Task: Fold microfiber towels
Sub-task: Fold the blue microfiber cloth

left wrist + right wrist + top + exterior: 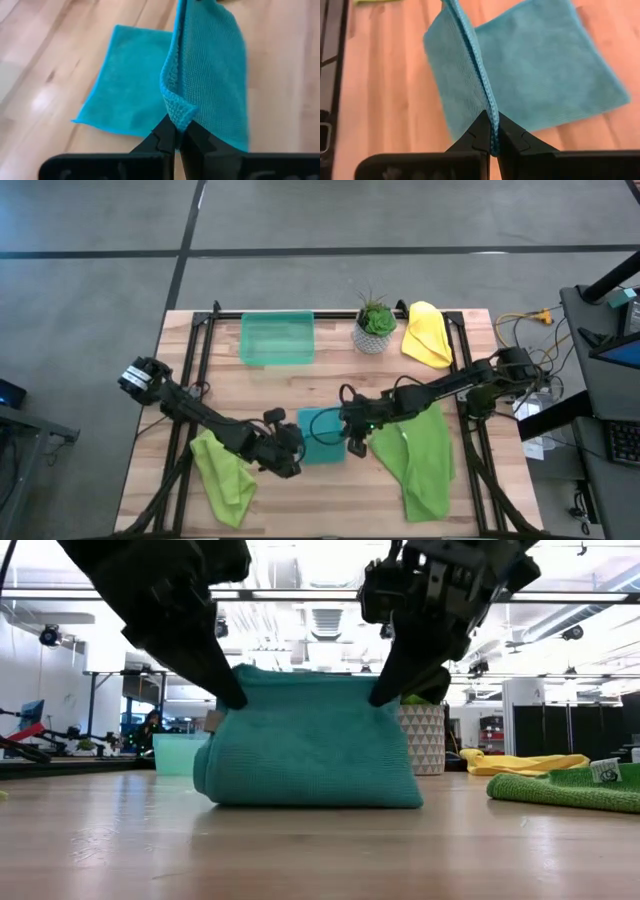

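bare table (300,385) behind teal towel (322,448); green towels (418,455) flank.

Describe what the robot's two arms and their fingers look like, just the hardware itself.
Both arms are dark, nearly black, built of slim jointed links. The left arm has a boxy block at its outer end, and the right arm has thin black cables looping near its wrist. Each gripper, left and right, has two matte black fingers that narrow to wedge-shaped tips on a wide flat crossbar.
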{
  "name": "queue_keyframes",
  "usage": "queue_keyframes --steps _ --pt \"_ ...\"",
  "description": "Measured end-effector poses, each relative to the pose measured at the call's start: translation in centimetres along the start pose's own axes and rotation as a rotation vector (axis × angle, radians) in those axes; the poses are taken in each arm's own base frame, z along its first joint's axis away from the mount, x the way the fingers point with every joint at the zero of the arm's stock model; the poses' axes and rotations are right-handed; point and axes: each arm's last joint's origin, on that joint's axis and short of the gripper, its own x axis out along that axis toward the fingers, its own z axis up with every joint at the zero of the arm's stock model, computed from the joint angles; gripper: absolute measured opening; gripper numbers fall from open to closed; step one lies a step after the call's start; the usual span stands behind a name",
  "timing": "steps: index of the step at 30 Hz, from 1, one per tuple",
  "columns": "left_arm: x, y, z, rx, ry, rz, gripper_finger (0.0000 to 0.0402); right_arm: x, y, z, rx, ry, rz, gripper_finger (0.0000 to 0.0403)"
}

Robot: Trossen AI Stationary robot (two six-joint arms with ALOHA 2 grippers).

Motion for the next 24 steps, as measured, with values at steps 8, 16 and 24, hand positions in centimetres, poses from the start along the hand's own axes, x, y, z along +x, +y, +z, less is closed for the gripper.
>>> queue_keyframes --steps 8,16,24 --pt "0.9 1.5 0.4 0.021 0.031 0.064 0.0 -0.1 -1.8 0.8 -0.007 -0.008 -0.037 0.0009" --pt "1.7 2.9 0.8 0.017 0.046 0.104 0.0 -0.3 -3.4 1.4 -0.006 -0.02 -0.068 0.0009" --pt "1.0 2.8 1.2 0.075 0.066 -0.072 0.0 -0.2 -2.3 0.9 -0.026 0.049 0.08 0.0009"
